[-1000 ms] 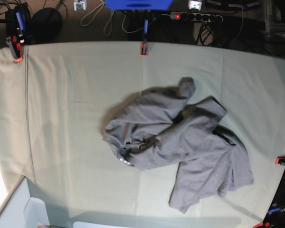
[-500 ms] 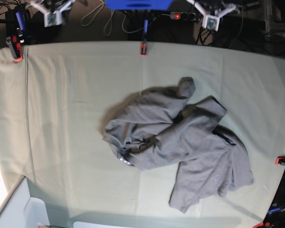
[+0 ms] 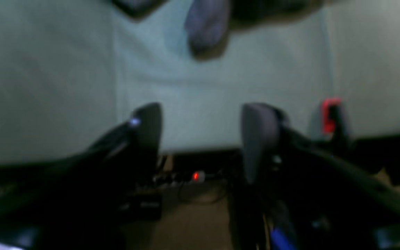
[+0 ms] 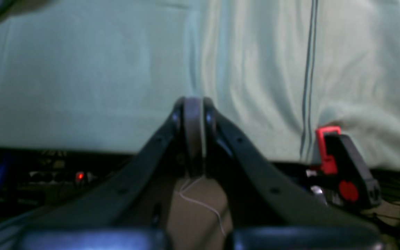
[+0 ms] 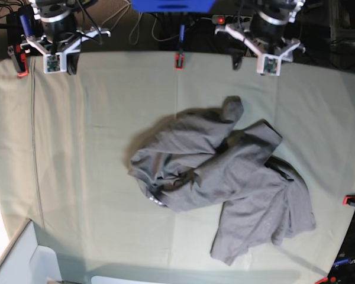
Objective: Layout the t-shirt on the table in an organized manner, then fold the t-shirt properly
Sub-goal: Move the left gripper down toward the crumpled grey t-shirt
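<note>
The dark grey t-shirt (image 5: 219,174) lies crumpled in a heap at the middle of the table (image 5: 94,148). One bunched end (image 3: 207,24) points toward the far edge. Both arms hang over that far edge, well apart from the shirt: the left arm (image 5: 266,35) at the view's right, the right arm (image 5: 53,32) at its left. In the left wrist view my left gripper (image 3: 203,139) is open and holds nothing, and the shirt's end shows blurred beyond it. My right gripper (image 4: 193,139) is shut and empty above the bare cloth edge.
Red clips (image 5: 178,61) (image 5: 22,68) (image 4: 326,146) hold the cloth at the far edge, and another (image 5: 352,201) at the right edge. A power strip and cables (image 5: 222,19) lie behind the table. A pale box corner (image 5: 23,260) sits at the near left.
Both arms have come up into the base view, from out of view to the table's far edge. The t-shirt has not moved.
</note>
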Controlling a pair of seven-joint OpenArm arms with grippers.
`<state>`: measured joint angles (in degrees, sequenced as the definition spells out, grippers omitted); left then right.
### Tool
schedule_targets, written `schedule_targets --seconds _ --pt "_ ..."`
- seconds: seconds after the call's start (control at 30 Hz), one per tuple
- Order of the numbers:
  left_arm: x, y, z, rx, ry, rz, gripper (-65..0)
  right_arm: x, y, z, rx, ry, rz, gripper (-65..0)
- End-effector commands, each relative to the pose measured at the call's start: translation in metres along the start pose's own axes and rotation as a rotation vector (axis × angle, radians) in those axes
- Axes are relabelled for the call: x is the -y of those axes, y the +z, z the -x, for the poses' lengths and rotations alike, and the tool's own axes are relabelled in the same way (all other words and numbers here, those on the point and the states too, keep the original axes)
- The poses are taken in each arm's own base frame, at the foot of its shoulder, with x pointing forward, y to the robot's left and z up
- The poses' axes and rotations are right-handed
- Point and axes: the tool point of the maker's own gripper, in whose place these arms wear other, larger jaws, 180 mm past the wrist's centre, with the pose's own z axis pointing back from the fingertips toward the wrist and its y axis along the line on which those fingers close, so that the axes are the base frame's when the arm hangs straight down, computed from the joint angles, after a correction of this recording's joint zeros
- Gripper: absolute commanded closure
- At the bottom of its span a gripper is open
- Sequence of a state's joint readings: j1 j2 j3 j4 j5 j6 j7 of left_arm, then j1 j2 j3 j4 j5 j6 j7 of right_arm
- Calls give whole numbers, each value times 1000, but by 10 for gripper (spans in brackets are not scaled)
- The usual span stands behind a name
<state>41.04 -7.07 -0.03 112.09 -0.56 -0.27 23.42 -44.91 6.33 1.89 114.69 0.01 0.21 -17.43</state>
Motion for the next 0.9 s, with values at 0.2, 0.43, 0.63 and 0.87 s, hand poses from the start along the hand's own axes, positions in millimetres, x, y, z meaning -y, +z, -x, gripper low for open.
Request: schedule_targets --seconds 0.2,0.43,0.63,0.87 --pt "-35 -21 -55 159 101 -94 -408 -17 1 -12 45 3 -51 -228" --pt "-103 -63 -66 209 397 -197 -405 -22 1 -9 36 0 -63 -285" --pt "-114 -112 -57 144 458 -195 -408 -22 2 -6 28 1 -63 -285" --pt "-115 -153 -38 47 509 -193 -404 -22 1 4 -35 3 -62 -284"
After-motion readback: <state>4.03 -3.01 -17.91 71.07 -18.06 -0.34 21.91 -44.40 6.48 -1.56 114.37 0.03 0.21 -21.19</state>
